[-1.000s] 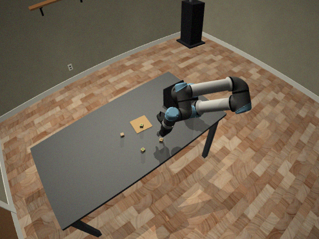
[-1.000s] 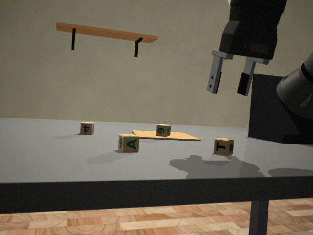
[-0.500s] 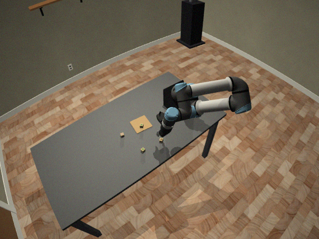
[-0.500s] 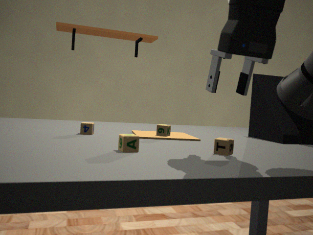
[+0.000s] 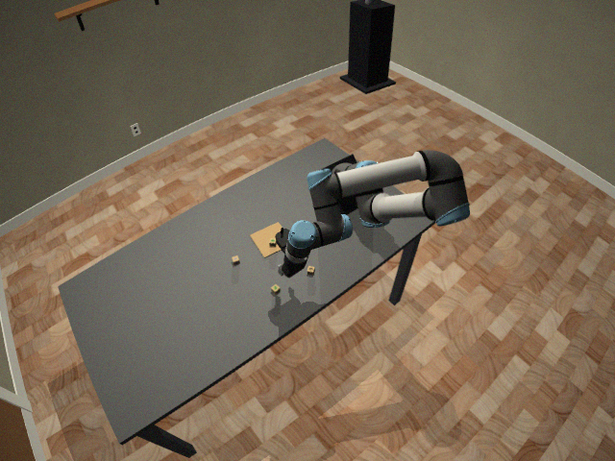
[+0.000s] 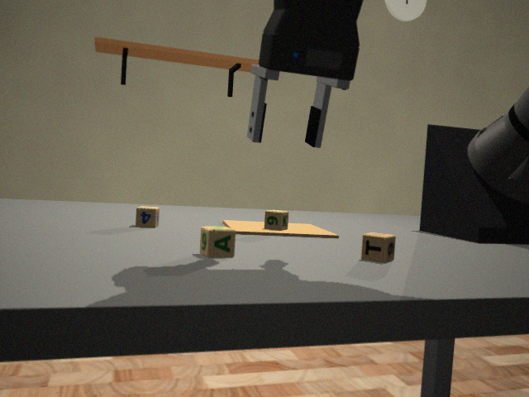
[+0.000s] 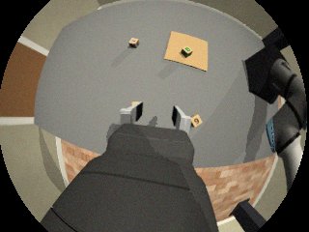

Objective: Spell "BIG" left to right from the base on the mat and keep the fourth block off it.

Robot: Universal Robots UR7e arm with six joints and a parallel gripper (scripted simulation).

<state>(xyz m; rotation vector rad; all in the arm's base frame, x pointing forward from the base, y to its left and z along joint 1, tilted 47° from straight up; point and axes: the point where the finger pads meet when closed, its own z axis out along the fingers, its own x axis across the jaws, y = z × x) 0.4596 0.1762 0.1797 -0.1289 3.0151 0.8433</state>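
Above the desk (image 5: 163,307) (image 6: 64,256) (image 7: 97,72), as the top view shows it, I hang my end effector (image 5: 283,270) (image 6: 283,144) (image 7: 157,110) between the mat (image 5: 262,240) (image 6: 313,231) (image 7: 198,60) and two loose blocks. In the exterior view my fingers stand wide apart with nothing gripped, and below them lie the block showing K (image 6: 276,220) (image 5: 272,242) (image 7: 186,50) on the mat, the A block (image 6: 217,241) (image 5: 275,288) and the T block (image 6: 378,247) (image 5: 310,269) (image 7: 196,120). In the wrist view the block with the blue 4 (image 7: 134,43) (image 5: 235,259) (image 6: 147,217) lies beyond my fingertips, off the mat.

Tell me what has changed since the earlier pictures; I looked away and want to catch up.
In the exterior view, the open gripper has moved left, away from the dark stand, and its shadow on the table has shifted left too. Nothing was grasped or released. The four blocks and the mat stayed put.
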